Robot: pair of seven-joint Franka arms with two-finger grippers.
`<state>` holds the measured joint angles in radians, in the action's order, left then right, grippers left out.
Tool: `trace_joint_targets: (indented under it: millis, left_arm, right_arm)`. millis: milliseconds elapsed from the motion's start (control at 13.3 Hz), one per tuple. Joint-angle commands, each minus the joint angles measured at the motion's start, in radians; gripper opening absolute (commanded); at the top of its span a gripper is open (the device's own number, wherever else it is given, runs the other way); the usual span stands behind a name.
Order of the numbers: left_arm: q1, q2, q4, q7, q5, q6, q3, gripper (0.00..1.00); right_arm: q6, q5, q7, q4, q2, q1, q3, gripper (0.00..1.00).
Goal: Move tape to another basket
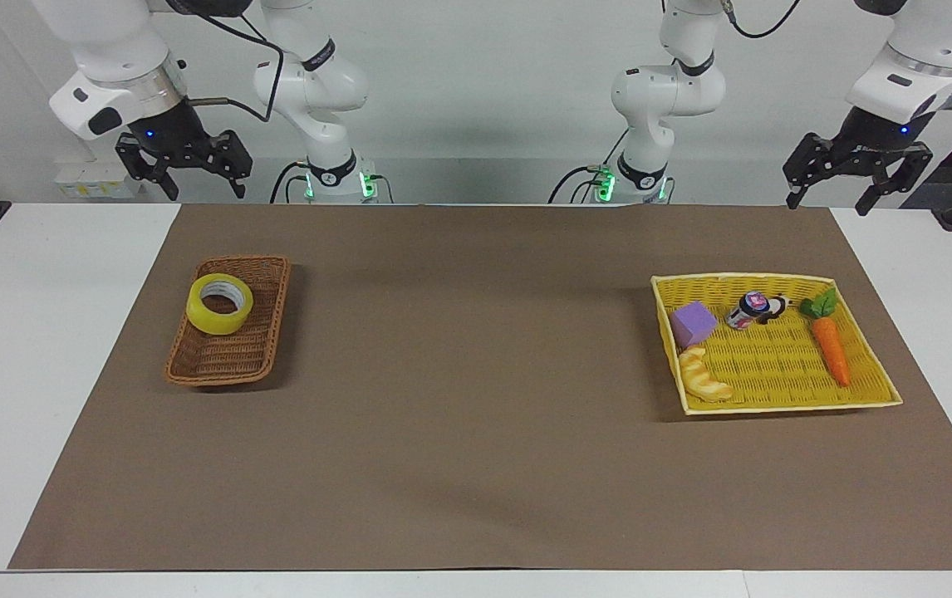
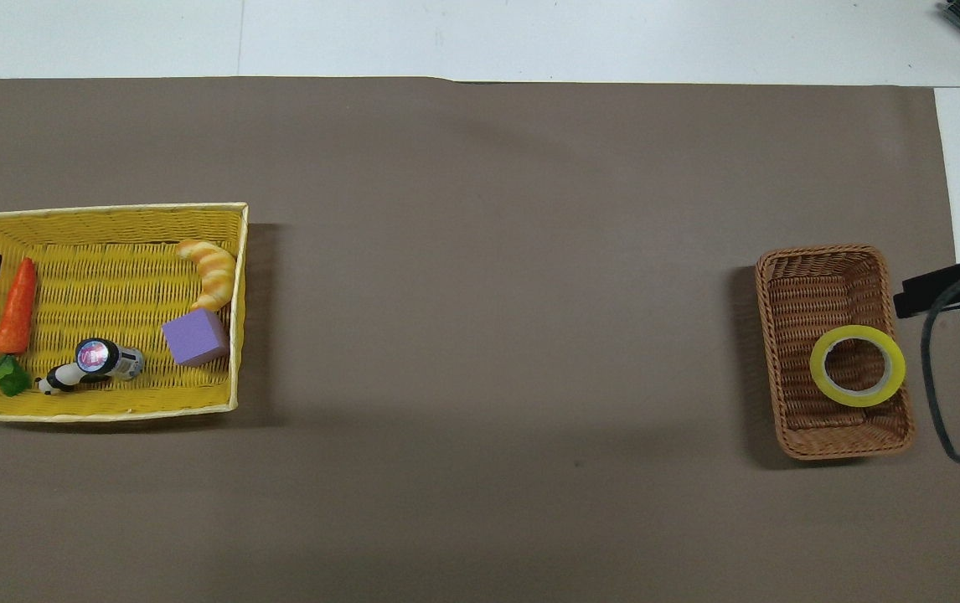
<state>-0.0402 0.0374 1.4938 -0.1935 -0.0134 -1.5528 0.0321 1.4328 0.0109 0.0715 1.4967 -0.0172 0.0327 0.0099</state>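
Note:
The tape (image 1: 219,303) is a yellow roll that lies in the brown wicker basket (image 1: 260,328) at the right arm's end of the table, in the basket's half nearer to the robots. It also shows in the overhead view (image 2: 858,366), in the basket (image 2: 815,285). My right gripper (image 1: 193,187) is open and empty, raised over the right arm's end of the table, near the basket. Its edge shows in the overhead view (image 2: 936,289). My left gripper (image 1: 833,195) is open and empty and waits raised at the left arm's end.
A flat yellow woven tray (image 1: 783,404) at the left arm's end holds a carrot toy (image 1: 830,345), a purple block (image 1: 693,322), a bread toy (image 1: 704,376) and a small can (image 1: 748,310). A brown mat (image 1: 476,399) covers the table.

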Motion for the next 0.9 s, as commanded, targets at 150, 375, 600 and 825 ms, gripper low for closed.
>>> trace_joint_targets:
  millis: [150,375,600,825]
  left_arm:
    - [0.006,-0.010,-0.020,-0.004,0.020,0.019,-0.006,1.00]
    - [0.006,-0.008,-0.020,-0.004,0.020,0.019,-0.006,1.00]
    - [0.006,-0.008,-0.020,-0.004,0.020,0.019,-0.006,1.00]
    - [0.006,-0.010,-0.020,-0.004,0.020,0.019,-0.006,1.00]
  right_arm:
    - [0.047,-0.020,0.011,0.027,-0.017,0.016,0.001,1.00]
    - [0.047,-0.020,0.008,0.027,-0.017,0.018,0.001,1.00]
    - [0.047,-0.020,0.011,0.027,-0.017,0.016,0.001,1.00]
    - [0.049,-0.020,0.007,0.028,-0.017,0.012,0.002,1.00]
